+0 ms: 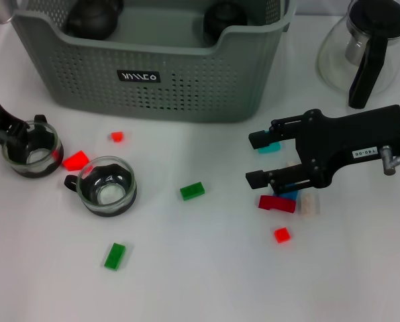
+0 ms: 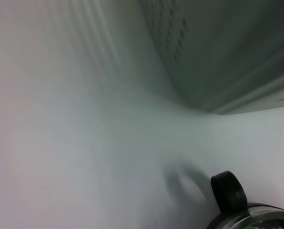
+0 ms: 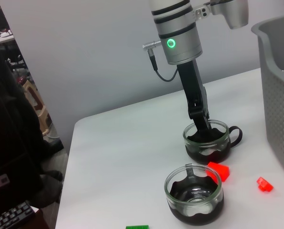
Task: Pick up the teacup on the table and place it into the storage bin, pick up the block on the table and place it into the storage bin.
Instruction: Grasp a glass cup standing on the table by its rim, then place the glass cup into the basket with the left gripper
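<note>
The left end effector (image 1: 15, 134) reaches down into a glass teacup (image 1: 32, 149) at the table's (image 1: 200, 282) left edge, one finger inside the rim; I cannot tell how far it is open. The right end effector (image 1: 255, 159) hovers wide open and empty over a cluster of blocks (image 1: 278, 202). The storage bin (image 1: 153, 67) stands behind, apart from both.
</note>
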